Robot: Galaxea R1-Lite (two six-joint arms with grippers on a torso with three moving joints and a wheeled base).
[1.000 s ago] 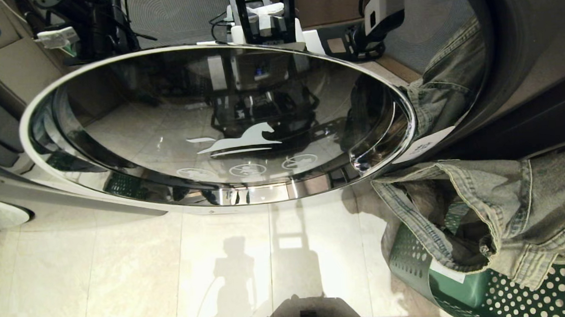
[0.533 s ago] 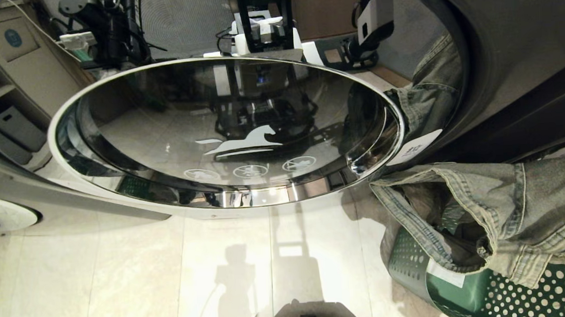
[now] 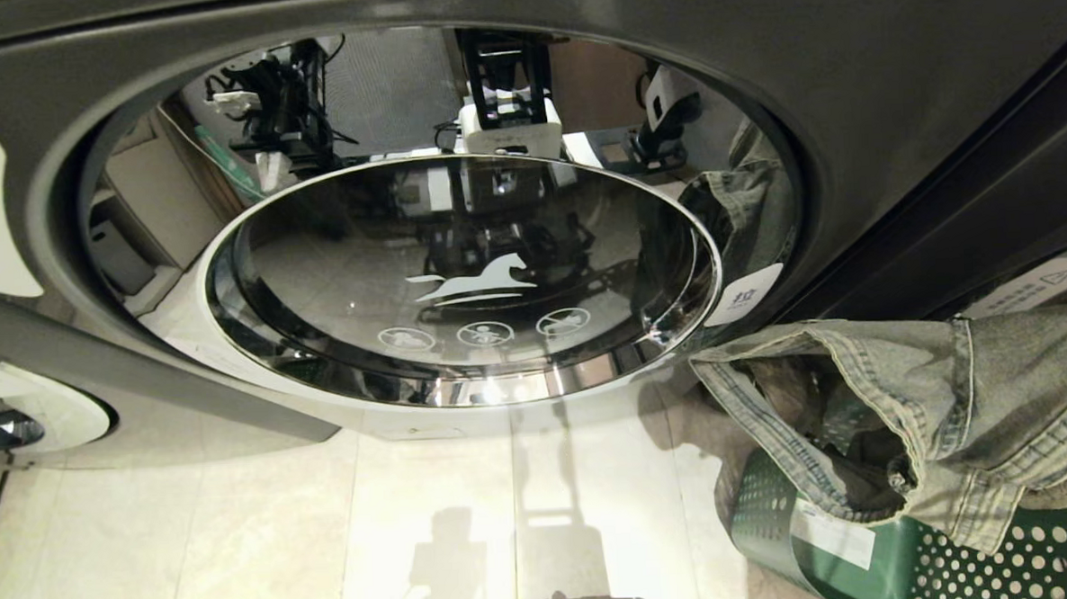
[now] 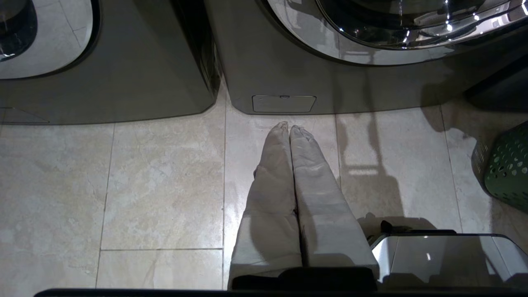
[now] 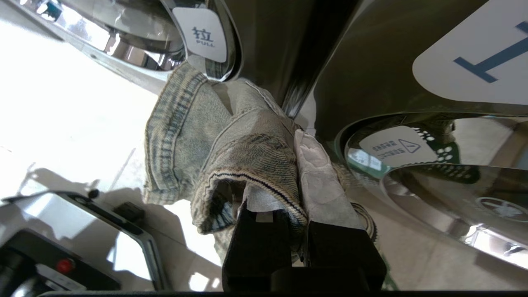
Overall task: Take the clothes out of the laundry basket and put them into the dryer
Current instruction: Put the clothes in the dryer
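A pair of washed grey-blue jeans (image 3: 952,389) hangs over the green perforated laundry basket (image 3: 959,560) at the lower right of the head view. My right gripper (image 5: 282,173) is shut on a fold of the jeans (image 5: 194,123), close to the dryer's PULL label (image 5: 202,35); it lies outside the head view. The dryer's round glass door (image 3: 460,276) looks shut, and its glass mirrors the room. My left gripper (image 4: 288,128) is shut and empty, pointing at the floor tiles in front of the dryer's base (image 4: 284,82).
Another machine (image 4: 103,62) stands to the left of the dryer, and a third with a round door (image 5: 453,165) stands to its right. The basket (image 4: 505,165) sits on the tiled floor (image 3: 327,524) by the dryer's right corner.
The whole head view has shifted because the camera moved; the dryer's front and door frame now fill the top. The jeans still hang over the basket.
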